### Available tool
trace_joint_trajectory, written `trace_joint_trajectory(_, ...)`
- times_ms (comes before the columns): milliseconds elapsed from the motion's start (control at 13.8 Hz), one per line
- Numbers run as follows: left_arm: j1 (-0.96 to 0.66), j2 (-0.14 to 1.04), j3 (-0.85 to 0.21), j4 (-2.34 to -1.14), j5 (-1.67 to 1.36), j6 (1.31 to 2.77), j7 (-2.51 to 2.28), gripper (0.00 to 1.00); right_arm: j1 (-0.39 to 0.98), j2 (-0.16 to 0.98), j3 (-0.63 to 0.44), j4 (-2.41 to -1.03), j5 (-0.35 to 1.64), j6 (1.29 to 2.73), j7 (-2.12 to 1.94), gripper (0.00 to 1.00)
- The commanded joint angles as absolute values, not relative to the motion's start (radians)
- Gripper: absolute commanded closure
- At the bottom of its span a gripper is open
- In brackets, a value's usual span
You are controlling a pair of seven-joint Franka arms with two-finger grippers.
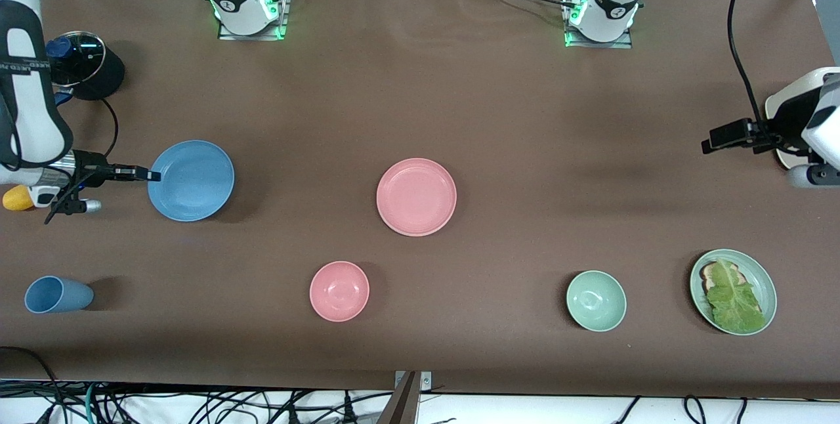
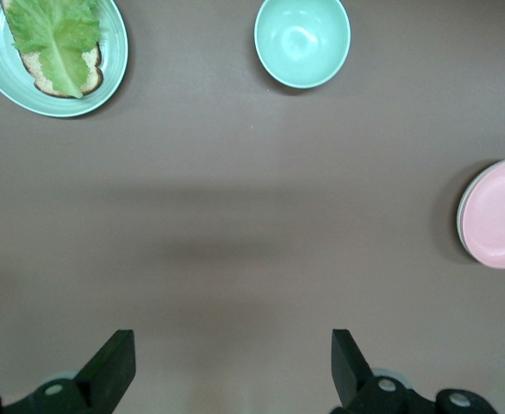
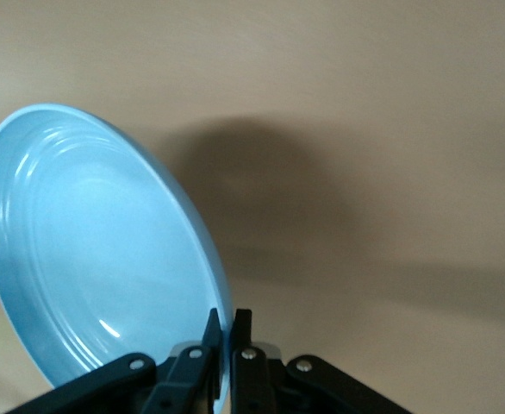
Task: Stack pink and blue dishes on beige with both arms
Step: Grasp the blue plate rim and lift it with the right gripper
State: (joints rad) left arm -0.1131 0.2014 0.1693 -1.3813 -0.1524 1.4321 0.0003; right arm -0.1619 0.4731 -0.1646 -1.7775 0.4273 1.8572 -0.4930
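Reaching in from the left edge of the front frame, the right gripper is clenched on the rim of the blue plate, its fingers pinched together over the plate's edge in the right wrist view. The blue plate sits at middle left of the front frame. The left gripper hangs at the right edge of the frame over bare table, its jaws spread wide and released, gripping nothing. The pink plate lies at the frame's centre, untouched; a pale rim shows beneath its edge in the left wrist view. Along the lower part of the frame, a blue cup lies on its side, a pink bowl and a green bowl sit empty, and a green plate holds toast under a lettuce leaf.
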Motion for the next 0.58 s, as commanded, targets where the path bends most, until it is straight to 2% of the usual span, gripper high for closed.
trace_joint_trajectory(0, -0.103, 0.083, 0.143, -1.453, -0.117, 1.402, 0.003, 0.00, -0.066, 0.446, -0.161, -1.709, 0.426, 1.761, -0.369, 1.00)
trace_joint_trajectory(291, -0.106, 0.069, 0.138, -1.462, -0.120, 1.261, 0.005, 0.00, 0.159, 0.454, -0.163, -1.614, 0.436, 1.744, -0.015, 1.00)
trace_joint_trajectory(509, -0.098, 0.066, 0.141, -1.491, -0.100, 1.250, 0.002, 0.00, 0.338, 0.489, -0.156, -1.570, 0.446, 1.802, 0.196, 1.00)
